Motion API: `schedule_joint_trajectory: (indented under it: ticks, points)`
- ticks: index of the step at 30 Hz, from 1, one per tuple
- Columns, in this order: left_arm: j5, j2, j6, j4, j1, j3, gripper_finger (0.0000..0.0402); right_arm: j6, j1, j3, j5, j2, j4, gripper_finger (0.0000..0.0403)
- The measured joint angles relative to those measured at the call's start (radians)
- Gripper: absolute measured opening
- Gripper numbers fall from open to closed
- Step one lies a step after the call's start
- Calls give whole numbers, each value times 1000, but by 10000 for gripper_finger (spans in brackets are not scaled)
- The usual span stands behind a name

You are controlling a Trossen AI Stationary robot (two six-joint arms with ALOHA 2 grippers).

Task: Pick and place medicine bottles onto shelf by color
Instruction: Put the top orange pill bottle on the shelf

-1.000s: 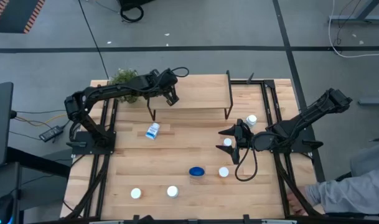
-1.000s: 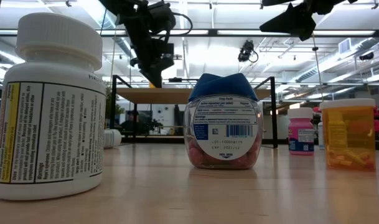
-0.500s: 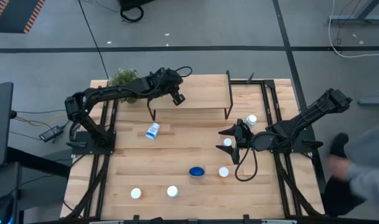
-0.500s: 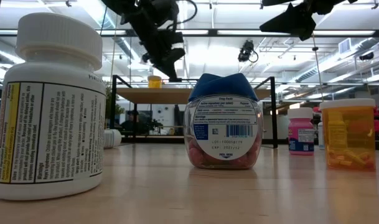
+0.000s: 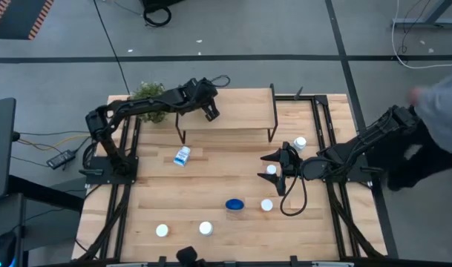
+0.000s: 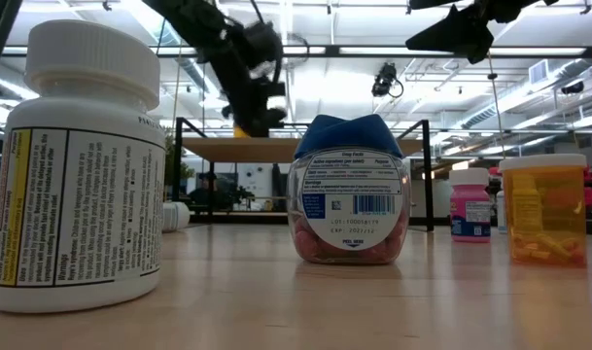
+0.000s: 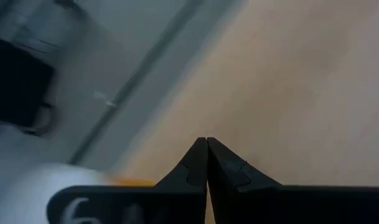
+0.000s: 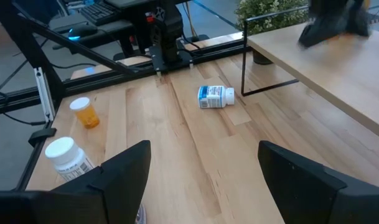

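The shelf (image 5: 240, 111) stands at the table's far middle. My left gripper (image 5: 211, 113) is shut low over its left part, its fingertips (image 7: 206, 146) together above the board. An orange bottle with a white cap (image 7: 136, 182) stands on the shelf close beside that gripper, which partly hides it in the low view (image 6: 255, 122). My right gripper (image 5: 274, 167) hangs open high above the table's right side, over a white-capped bottle (image 5: 271, 170). A bluish-white bottle (image 5: 182, 156) lies on its side in front of the shelf. The blue-lidded jar (image 6: 352, 190) stands nearer. My left gripper is shut and slants down at the shelf board right beside the orange bottle. I cannot tell whether the side of a finger touches the bottle, because the gripper's own body hides that spot.
A potted plant (image 5: 148, 93) stands at the shelf's far left corner. Upright bottles are scattered: two white caps (image 5: 162, 231) (image 5: 205, 228) near the front edge, a pink one (image 6: 470, 204) and an orange one (image 6: 543, 209) on the right. A person (image 5: 433, 111) moves past the right edge.
My left gripper, shut throughout, has drifted a little toward the table's right over the shelf and then sunk toward the board. In the low view it now partly covers the orange bottle, which stood in plain sight half a second ago. The person at the right has moved farther back.
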Motion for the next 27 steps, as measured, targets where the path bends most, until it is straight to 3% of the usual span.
schedule_joint_trajectory:
  ticks: [27]
  points:
    - [-47, -49, -8, -4, -73, 33, 8, -12, 0, 0, 0, 0, -9, 305]
